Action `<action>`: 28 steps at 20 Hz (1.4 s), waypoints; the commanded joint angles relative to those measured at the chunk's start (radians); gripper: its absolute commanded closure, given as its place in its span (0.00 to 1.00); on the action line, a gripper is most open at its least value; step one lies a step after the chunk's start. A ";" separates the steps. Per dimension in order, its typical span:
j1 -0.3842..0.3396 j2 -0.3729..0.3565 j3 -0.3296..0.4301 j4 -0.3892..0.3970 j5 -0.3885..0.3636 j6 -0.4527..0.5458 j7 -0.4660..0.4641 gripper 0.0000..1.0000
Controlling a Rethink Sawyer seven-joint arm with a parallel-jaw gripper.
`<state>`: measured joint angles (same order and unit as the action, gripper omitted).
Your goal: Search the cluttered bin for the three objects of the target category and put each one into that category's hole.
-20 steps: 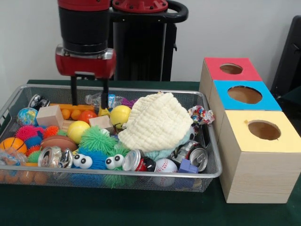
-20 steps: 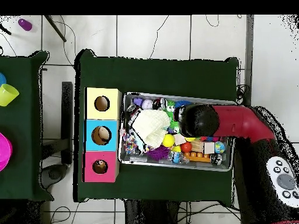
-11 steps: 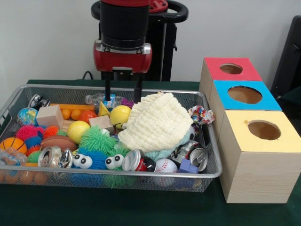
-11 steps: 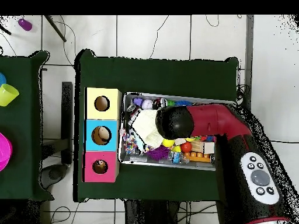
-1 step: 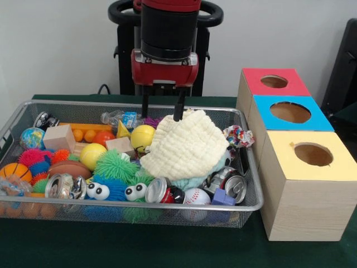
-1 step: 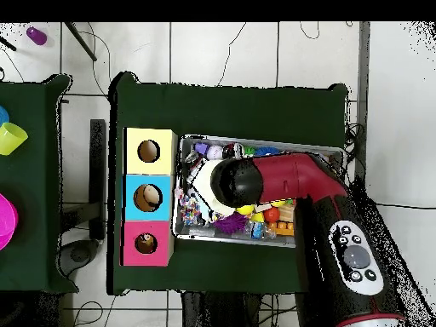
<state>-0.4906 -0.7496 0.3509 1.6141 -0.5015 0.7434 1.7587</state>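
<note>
End effector [image 5: 162, 113] is hanging released, empty, above the cream cloth [image 5: 187, 146], seemingly soft and light; a pinch at a raised fold is advisable.

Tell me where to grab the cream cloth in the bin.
Pinch the cream cloth at its raised top fold, coming straight down. It lies heaped over other items, soft and bunched, so a ridge gives the open gripper something to close on; its edges sit among clutter.

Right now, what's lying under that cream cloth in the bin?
Only edges show. A pale teal patch peeks from under the cream cloth, with crushed cans by its front edge. Whatever lies beneath its middle is covered. The open gripper hovers over its back edge.
</note>
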 commanded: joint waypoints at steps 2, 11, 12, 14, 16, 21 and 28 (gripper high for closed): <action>0.055 0.056 -0.088 0.067 0.010 -0.097 0.222 0.00; 0.134 0.166 -0.191 0.070 0.018 -0.322 0.307 0.00; 0.138 0.174 -0.199 0.070 0.023 -0.339 0.304 0.00; 0.142 0.193 -0.212 0.072 0.037 -0.377 0.294 0.00; 0.140 0.203 -0.218 0.071 0.047 -0.397 0.279 0.00; 0.136 0.230 -0.235 0.069 0.061 -0.446 0.248 0.00; 0.115 0.295 -0.239 0.050 0.069 -0.531 0.219 0.00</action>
<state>-0.3532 -0.5324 0.1269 1.6261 -0.4681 0.2847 1.7894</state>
